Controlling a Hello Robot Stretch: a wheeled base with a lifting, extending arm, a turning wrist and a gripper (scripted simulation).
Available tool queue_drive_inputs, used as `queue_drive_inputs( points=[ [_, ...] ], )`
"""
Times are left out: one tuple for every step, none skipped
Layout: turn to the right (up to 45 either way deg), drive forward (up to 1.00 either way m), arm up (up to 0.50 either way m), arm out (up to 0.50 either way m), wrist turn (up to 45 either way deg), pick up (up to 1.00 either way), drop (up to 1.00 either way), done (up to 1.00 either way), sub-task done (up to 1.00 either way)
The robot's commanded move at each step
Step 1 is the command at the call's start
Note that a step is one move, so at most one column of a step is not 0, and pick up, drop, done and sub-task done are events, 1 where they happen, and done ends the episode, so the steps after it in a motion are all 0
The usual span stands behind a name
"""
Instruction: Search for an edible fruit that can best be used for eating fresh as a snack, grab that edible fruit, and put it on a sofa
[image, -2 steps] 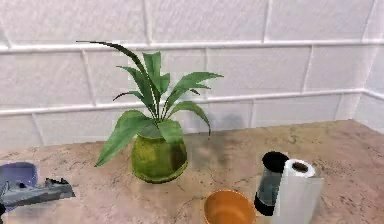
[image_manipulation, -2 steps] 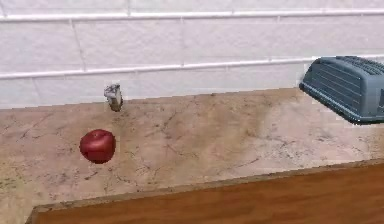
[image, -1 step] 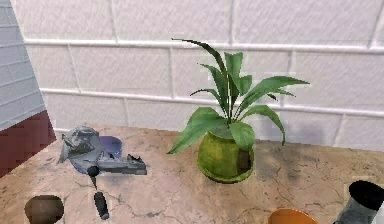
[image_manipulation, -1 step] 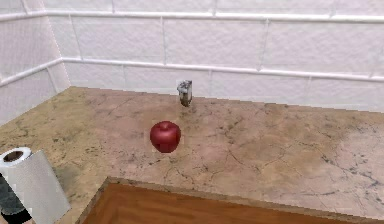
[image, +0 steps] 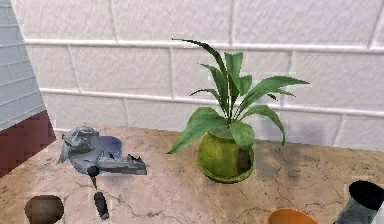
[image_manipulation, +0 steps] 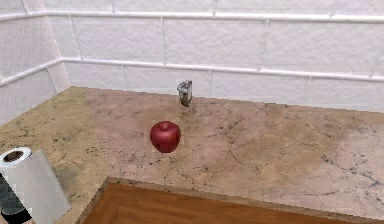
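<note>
A red apple (image_manipulation: 165, 136) sits on the marbled brown countertop (image_manipulation: 280, 140) in the arm side view, left of the middle and some way in from the tiled back wall. It stands by itself with bare counter all round it.
A small metal shaker (image_manipulation: 184, 93) stands behind the apple near the wall. A paper roll (image_manipulation: 30, 183) is at the arm side view's lower left; a wooden edge (image_manipulation: 230, 205) runs along the bottom. The forward view has a potted plant (image: 227, 150), a grey crumpled object (image: 90, 150) and a dark bowl (image: 43, 208).
</note>
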Motion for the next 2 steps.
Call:
queue_drive_inputs(
  points=[
    [0.0,0.00,0.38,0.00,0.0,0.00,0.00,0.00,0.00],
    [0.0,0.00,0.00,0.24,0.0,0.00,0.00,0.00,0.00]
  ],
)
